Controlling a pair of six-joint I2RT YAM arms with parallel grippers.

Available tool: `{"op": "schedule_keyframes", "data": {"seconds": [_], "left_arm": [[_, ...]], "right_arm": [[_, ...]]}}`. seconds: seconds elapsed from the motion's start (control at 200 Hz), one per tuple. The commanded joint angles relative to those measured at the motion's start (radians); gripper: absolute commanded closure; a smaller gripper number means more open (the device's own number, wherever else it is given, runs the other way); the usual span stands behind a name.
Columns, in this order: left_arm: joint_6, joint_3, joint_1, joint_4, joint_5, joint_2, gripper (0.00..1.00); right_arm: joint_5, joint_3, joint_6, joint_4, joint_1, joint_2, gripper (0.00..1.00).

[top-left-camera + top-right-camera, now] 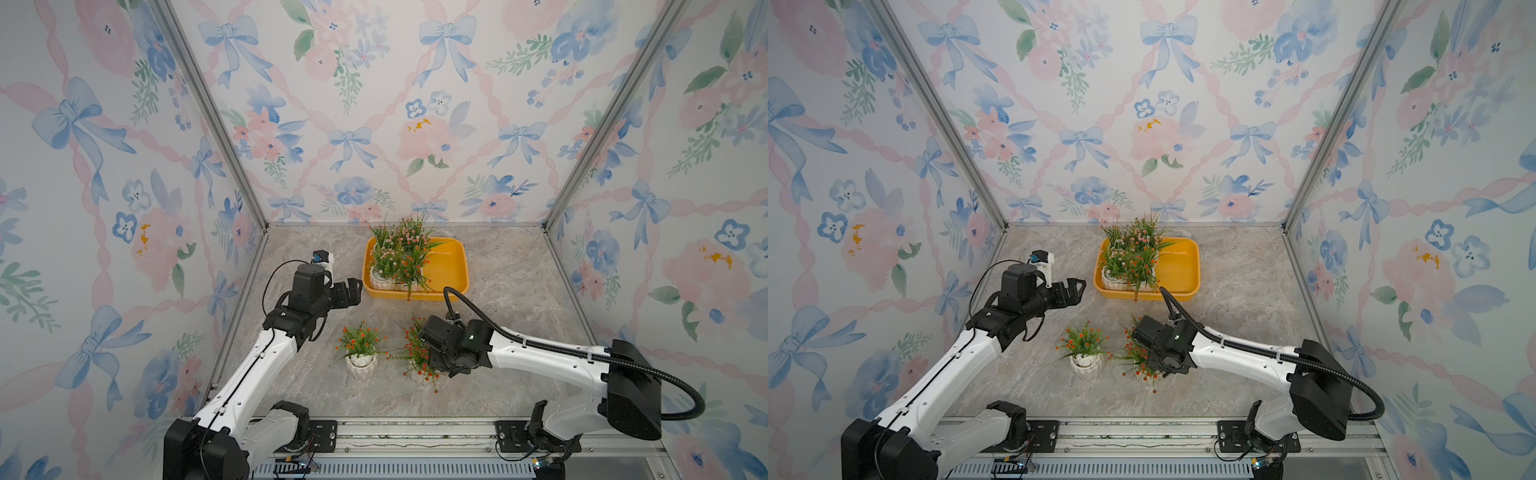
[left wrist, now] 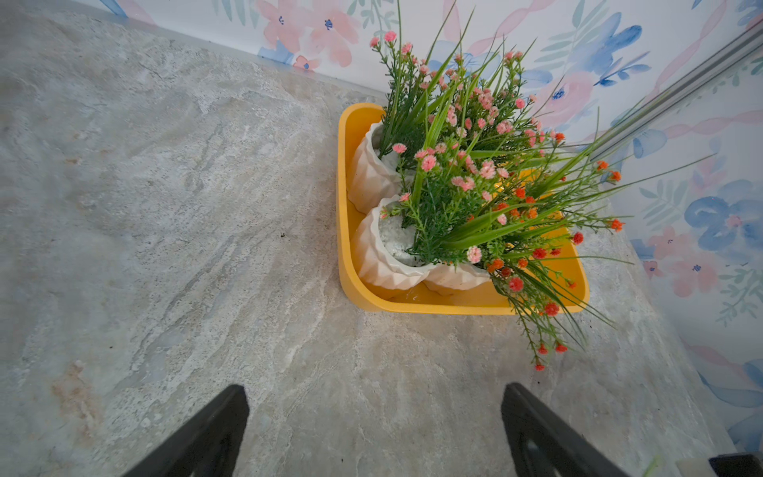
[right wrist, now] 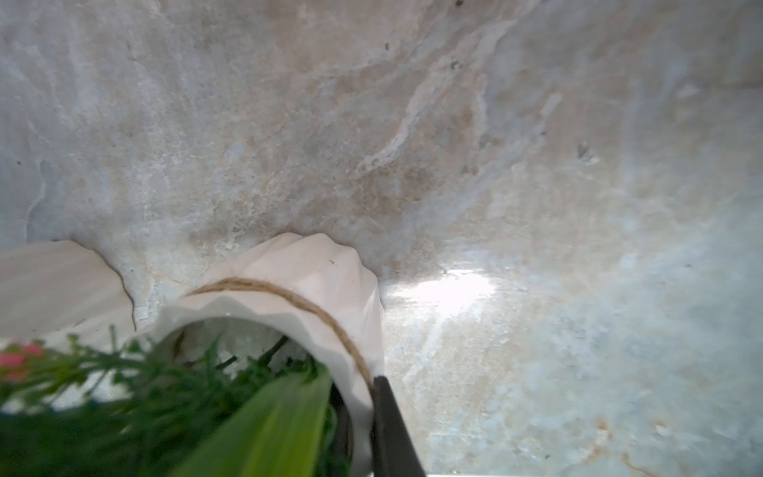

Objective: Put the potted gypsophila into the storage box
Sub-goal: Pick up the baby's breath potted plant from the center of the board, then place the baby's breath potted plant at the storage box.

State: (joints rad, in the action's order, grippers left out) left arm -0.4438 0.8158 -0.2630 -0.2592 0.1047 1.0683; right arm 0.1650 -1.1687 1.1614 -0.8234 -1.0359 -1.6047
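Seen from above, a yellow storage box (image 1: 449, 270) sits at the middle of a marbled table (image 1: 519, 353), slightly below frame centre. Several pots of gypsophila (image 1: 395, 262) crowd its left half, and its right half is bare. Lower in the frame, two orange-red-flowered pots stand close together on the table.

The right gripper (image 3: 365, 429) is clamped tight on the rim of the right-hand pot (image 3: 305, 268) (one black finger (image 3: 392, 425) outside the white ribbed wall, the other tucked inside among the stems). The pot's base appears to rest on the table. The left-hand pot (image 1: 360, 365) stands free.

The left gripper (image 1: 356, 291) hovers just left of the box, jaws spread wide, holding nothing.

The step in hand looks like the pickup of this pot. The next move likely calls for a straight lift clear of the neighbouring pot, then a carry up-frame to the box's bare half, keeping the pot upright.
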Motion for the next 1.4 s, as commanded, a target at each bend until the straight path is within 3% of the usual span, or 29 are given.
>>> {"op": "schedule_keyframes", "data": {"seconds": [0.0, 0.305, 0.515, 0.79, 0.995, 1.395], "left_arm": [[0.024, 0.009, 0.012, -0.006, -0.024, 0.016, 0.02], [-0.015, 0.045, 0.016, -0.003, -0.072, 0.073, 0.02], [-0.061, 0.060, 0.016, 0.004, -0.085, 0.115, 0.02], [-0.115, 0.070, 0.016, 0.014, -0.168, 0.107, 0.02], [-0.167, 0.046, 0.015, 0.013, -0.232, 0.070, 0.02], [-0.237, 0.033, 0.015, 0.015, -0.283, 0.039, 0.02]], "right_arm": [[0.038, -0.070, -0.070, -0.074, 0.044, 0.022, 1.00], [0.025, -0.163, -0.288, -0.123, 0.251, 0.096, 0.99], [-0.050, -0.274, -0.457, -0.047, 0.448, 0.053, 0.99], [-0.174, -0.572, -0.614, -0.011, 0.653, -0.190, 0.99], [-0.176, -0.807, -0.717, -0.083, 0.694, -0.413, 0.99], [-0.216, -1.113, -0.716, -0.118, 0.761, -0.735, 0.98]]}}
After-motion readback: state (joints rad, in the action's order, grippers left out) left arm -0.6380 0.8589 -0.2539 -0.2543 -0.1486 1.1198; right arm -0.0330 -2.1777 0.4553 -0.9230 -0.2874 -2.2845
